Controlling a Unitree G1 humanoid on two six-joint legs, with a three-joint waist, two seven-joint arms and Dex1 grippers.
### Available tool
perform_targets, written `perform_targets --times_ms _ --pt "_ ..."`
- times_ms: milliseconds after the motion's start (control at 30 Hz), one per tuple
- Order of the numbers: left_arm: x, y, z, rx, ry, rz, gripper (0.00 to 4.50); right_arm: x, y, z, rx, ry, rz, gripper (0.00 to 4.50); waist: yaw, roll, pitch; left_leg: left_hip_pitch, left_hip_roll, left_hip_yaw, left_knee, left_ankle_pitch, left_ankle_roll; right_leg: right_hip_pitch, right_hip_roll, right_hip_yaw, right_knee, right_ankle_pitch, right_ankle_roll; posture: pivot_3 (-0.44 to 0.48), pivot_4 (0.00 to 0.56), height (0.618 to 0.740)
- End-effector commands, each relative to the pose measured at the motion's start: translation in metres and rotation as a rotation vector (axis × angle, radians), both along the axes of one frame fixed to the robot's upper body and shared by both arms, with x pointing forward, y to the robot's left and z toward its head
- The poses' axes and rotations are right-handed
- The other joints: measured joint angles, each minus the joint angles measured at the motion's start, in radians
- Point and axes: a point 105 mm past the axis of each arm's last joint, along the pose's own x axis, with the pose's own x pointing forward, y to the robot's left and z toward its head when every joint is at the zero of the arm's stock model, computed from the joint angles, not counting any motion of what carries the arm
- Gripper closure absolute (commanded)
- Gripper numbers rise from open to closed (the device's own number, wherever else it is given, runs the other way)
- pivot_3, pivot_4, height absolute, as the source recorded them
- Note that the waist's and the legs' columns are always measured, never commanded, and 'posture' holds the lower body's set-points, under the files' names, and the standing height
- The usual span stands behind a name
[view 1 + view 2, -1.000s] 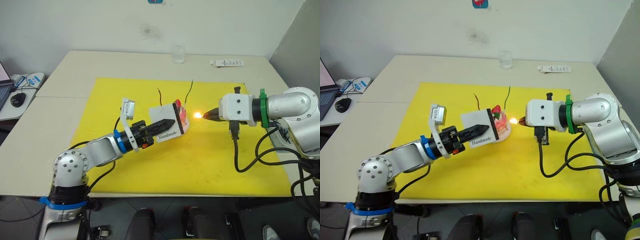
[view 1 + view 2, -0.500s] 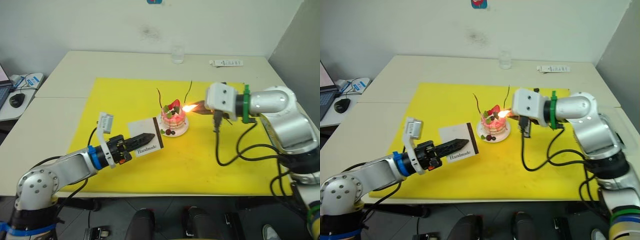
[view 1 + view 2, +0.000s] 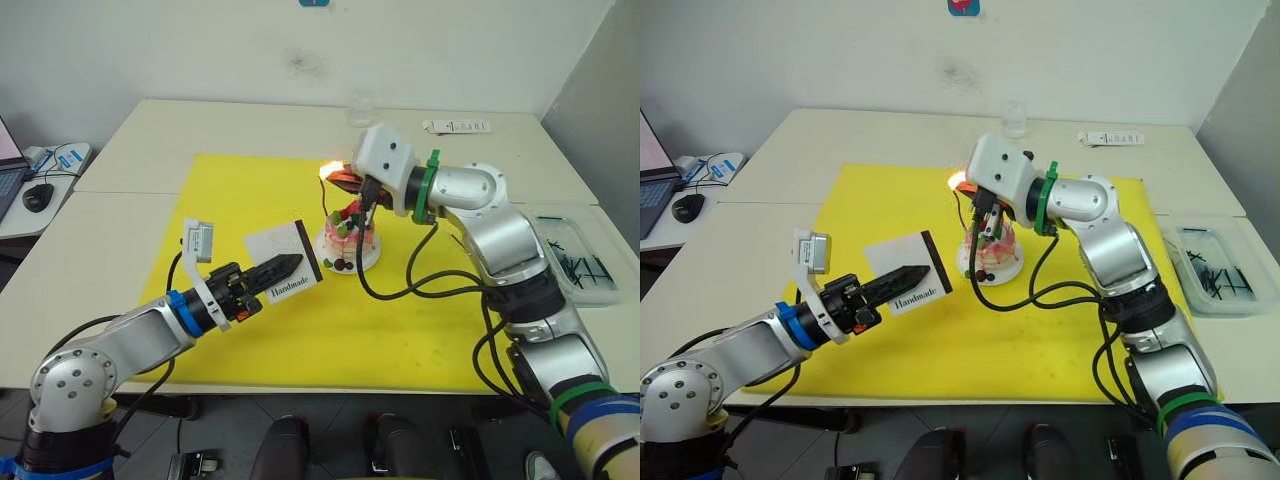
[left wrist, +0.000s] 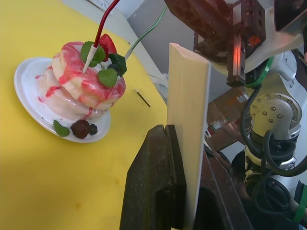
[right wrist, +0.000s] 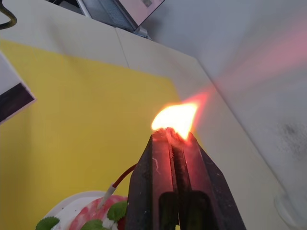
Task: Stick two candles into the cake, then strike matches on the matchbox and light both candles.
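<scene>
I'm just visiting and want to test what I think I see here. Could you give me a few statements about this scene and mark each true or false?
1. The right end effector holds a burning match above the cake. True.
2. The left end effector is empty. False: it is shut on the white matchbox.
3. Both candles, the dark red candle and the green candle, are stuck in the cake. True.
4. The cake sits on bare table. False: it stands on a white plate on the yellow mat.
5. The matchbox rests against the cake. False: it is held apart, on the robot's left of it.
</scene>
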Motion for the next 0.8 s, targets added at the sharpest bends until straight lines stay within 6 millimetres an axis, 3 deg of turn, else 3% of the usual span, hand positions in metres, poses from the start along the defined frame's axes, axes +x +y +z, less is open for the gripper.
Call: perform_targets --times_ms 33,800 --pt "-0.005 -0.009 0.011 -0.023 -0.047 -0.024 4.50 -0.001 0.004 0.015 0.017 -0.073 0.003 4.45 0.000 0.000 0.000 0.000 0.000 0.000 0.000 0.000 0.000 0.000 0.000 0.000 0.000 0.000 0.000 0.000 0.150 0.740" --pt "-0.005 -0.016 0.015 -0.030 -0.047 -0.049 4.50 0.006 0.006 0.001 -0.025 -0.041 -0.018 4.45 -0.001 0.000 0.000 0.000 0.000 0.000 0.000 0.000 0.000 0.000 0.000 0.000 0.000 0.000 0.000 0.000 0.150 0.740"
